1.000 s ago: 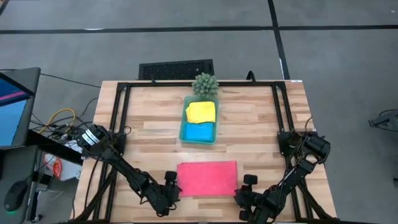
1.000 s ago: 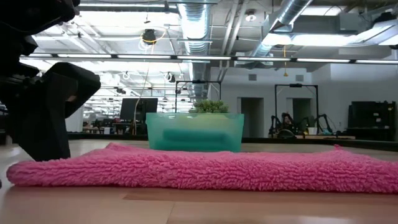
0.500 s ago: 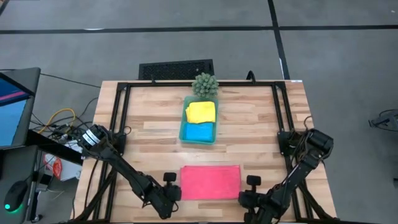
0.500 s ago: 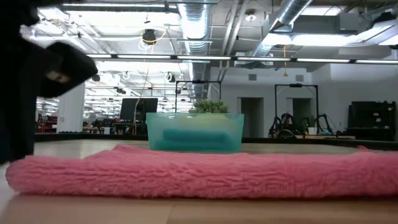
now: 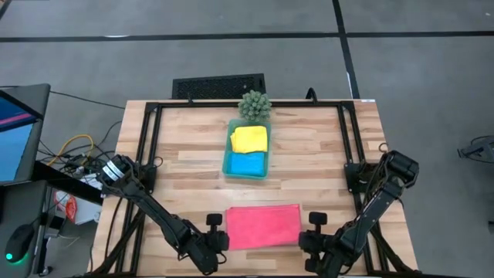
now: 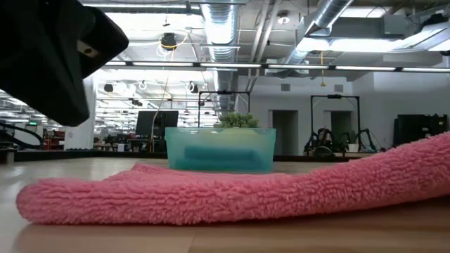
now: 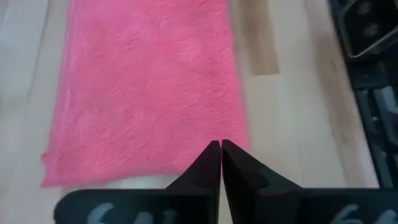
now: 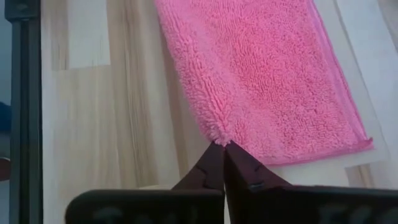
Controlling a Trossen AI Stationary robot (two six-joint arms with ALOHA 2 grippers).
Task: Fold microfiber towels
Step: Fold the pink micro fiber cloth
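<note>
A hot pink towel (image 5: 262, 226) lies spread near the table's front edge. My left gripper (image 7: 221, 144) is shut at its near edge, close to the near-left corner (image 7: 244, 144). My right gripper (image 8: 221, 144) is shut on its near-right corner. The towel's right end (image 6: 422, 158) is raised, while its left end (image 6: 31, 200) rests on the table. A yellow towel (image 5: 248, 139) and a blue towel (image 5: 248, 163) lie folded in the teal tray (image 5: 228, 158). My left gripper's shut tips stand over the pink towel's near edge (image 7: 211, 155), slanting down from the near left. I cannot tell whether they have cloth between them; that end lies flat. My right gripper pinches the puckered near-right corner (image 8: 216, 132) between its fingertips, slanting down from the near right. That end is lifted off the table and the rest lies on it.
A small spiky green plant (image 5: 255, 104) stands behind the tray at the far edge. Black rails (image 5: 147, 147) run along the table's left and right sides. Bare wood (image 5: 193, 185) lies between the tray and the pink towel.
Both grippers have risen. The pink towel's right end has come up off the table with my right gripper, while its left end has stayed down. The towel has shifted a little toward the table's right and near edges.
</note>
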